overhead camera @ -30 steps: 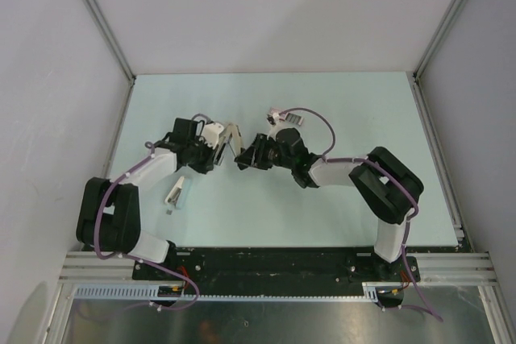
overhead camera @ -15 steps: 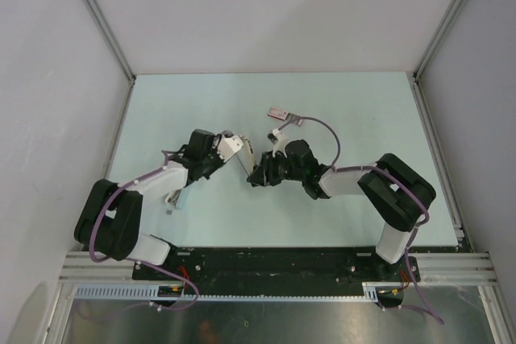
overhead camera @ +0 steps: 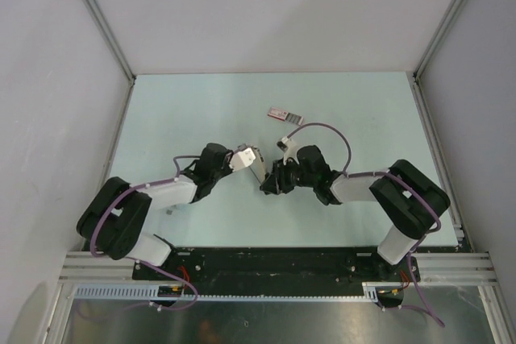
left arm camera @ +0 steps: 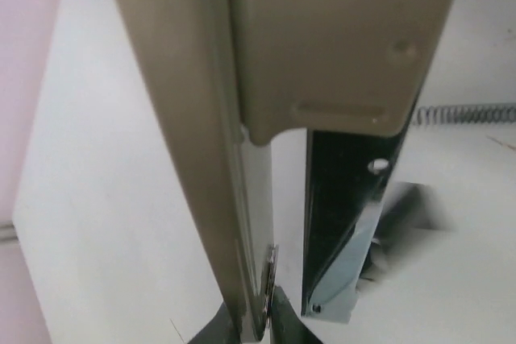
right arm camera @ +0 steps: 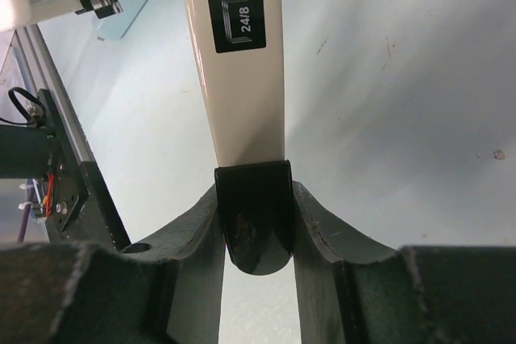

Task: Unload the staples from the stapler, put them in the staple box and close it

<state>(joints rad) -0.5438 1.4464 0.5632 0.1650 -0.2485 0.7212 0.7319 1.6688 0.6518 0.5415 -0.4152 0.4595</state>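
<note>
A beige stapler (overhead camera: 259, 169) with a black rear end is held up between both grippers over the middle of the table. My left gripper (overhead camera: 248, 159) is shut on the thin edge of its beige top arm (left arm camera: 322, 38), fingers pinching at the bottom of the left wrist view (left arm camera: 256, 324). The top arm is swung apart from the black rail (left arm camera: 347, 199). My right gripper (overhead camera: 270, 182) is shut on the stapler's black end (right arm camera: 254, 215). The beige body with a "24/8" label (right arm camera: 240, 26) runs away from the right gripper (right arm camera: 256, 227). No staples show.
A small flat pinkish-and-grey oblong thing (overhead camera: 284, 114) lies on the table behind the right arm. White walls (overhead camera: 266, 14) close in the back and sides. The metal base rail (overhead camera: 274, 263) runs along the near edge.
Both arms have moved toward the near edge and a little right, carrying the stapler between them. The left arm now covers a small white piece that lay on the table's left.
</note>
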